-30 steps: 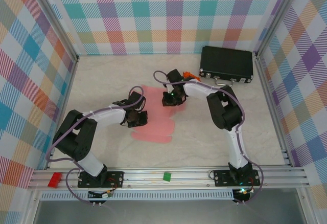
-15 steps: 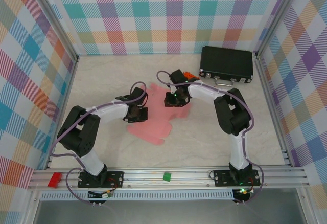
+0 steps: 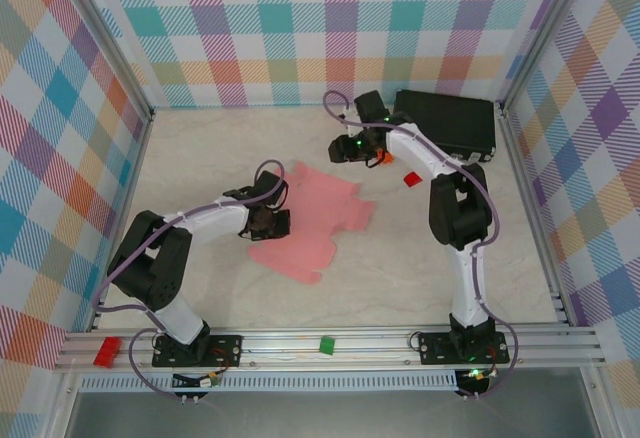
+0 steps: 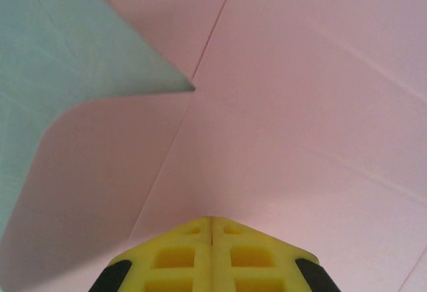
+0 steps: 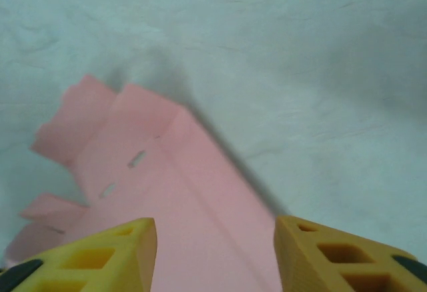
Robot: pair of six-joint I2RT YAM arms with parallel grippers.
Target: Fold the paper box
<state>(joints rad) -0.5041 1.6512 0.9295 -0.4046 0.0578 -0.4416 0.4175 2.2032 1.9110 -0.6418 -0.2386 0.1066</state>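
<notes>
Left end effector (image 4: 212, 221) on pink card (image 4: 287, 105)

I have the paper box (image 3: 318, 220) lying flat in the middle of the worktop (image 3: 190, 148). The left gripper (image 3: 273, 225) is over its left edge. The right gripper (image 3: 344, 147) hangs behind it, left of the case (image 3: 445, 124) in the far right corner. A small block (image 3: 411, 178) lies between case and paper box.
</notes>
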